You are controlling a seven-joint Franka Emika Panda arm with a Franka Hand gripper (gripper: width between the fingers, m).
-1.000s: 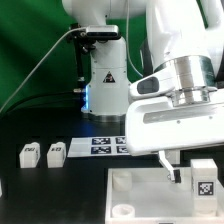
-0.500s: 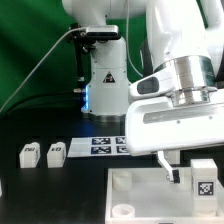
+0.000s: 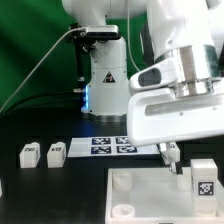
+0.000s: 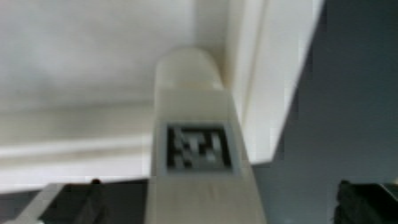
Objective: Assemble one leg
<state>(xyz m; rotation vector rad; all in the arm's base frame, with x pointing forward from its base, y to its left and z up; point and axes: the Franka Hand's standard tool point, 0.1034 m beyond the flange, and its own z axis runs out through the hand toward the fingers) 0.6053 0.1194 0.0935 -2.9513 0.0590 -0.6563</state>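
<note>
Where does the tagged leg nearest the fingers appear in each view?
Exterior view: the leg sits low at the exterior view's right, just past the fingers.
Wrist view: the leg fills the middle, between the open fingers.
Shared landmark: the white panel, its edge beside the leg.

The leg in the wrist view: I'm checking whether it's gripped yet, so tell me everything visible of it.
The leg is a white, plastic-looking post with a rounded far end and a black-and-white square tag on its face. It overlaps the edge of the white panel, beside the dark table. The dark fingers of the end effector sit either side of its near end, with gaps, so it looks ungripped.
</note>
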